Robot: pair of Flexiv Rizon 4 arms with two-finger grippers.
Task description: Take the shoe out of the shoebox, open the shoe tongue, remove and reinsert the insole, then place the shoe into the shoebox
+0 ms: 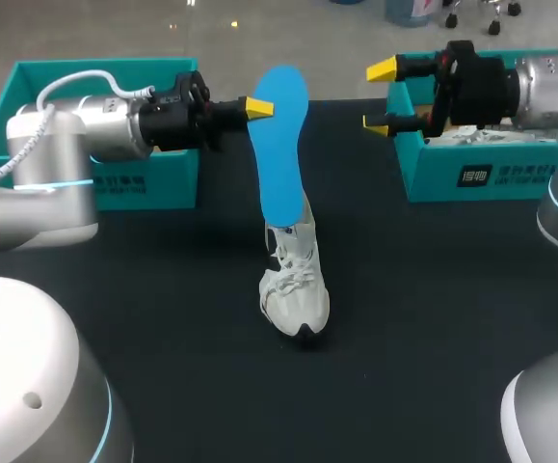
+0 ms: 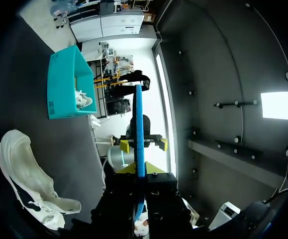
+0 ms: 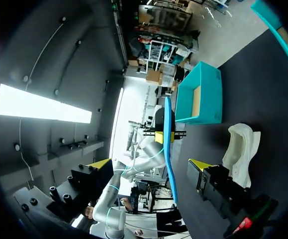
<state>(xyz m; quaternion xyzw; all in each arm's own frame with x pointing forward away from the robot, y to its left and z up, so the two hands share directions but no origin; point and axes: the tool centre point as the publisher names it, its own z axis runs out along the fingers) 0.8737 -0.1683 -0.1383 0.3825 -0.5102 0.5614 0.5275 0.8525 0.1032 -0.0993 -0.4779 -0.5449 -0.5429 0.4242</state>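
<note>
Head looks down; wrist cameras face each other across insole [image 1: 280,145].

Left arm [image 1: 47,145]: silver-grey rounded links, a light-blue ring at the joint behind the claw, and a white cable [image 1: 95,74] looped along the link to a black wrist block. Left gripper [image 1: 259,108]: black body, yellow wedge tips. Right arm [image 1: 548,92]: matching silver casing, blue ring, black wrist housing. Right gripper [image 1: 379,96]: black fingers, yellow tips, round bolt heads, small red part behind the fingers.
</note>
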